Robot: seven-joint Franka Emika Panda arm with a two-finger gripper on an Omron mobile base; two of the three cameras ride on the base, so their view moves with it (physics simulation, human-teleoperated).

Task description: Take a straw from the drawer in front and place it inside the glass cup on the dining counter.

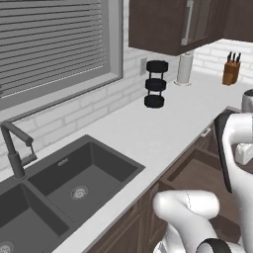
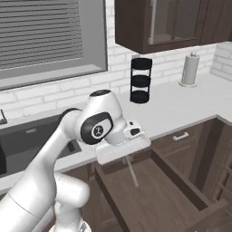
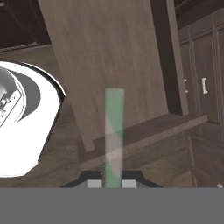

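Note:
My gripper (image 2: pixel 128 157) hangs over the open drawer (image 2: pixel 177 176), shut on the straw (image 2: pixel 132 171). The straw is a thin pale stick pointing down from the hand toward the drawer's wooden floor, its lower end well above the floor. In the hand view the straw (image 3: pixel 114 131) looks pale green-white and runs up from between the fingertips (image 3: pixel 93 184) of the gripper (image 3: pixel 112 184), with the drawer (image 3: pixel 109 52) below. The drawer (image 1: pixel 197 174) also shows pulled out under the worktop edge. The glass cup and the dining counter are out of view.
A white worktop (image 1: pixel 163 128) holds a dark double sink (image 1: pixel 74 188) with a faucet (image 1: pixel 15 153), a black tiered rack (image 2: pixel 141 80), a paper towel roll (image 2: pixel 189 69) and a knife block (image 1: pixel 231 70). Dark upper cabinets (image 2: pixel 154 22) hang above.

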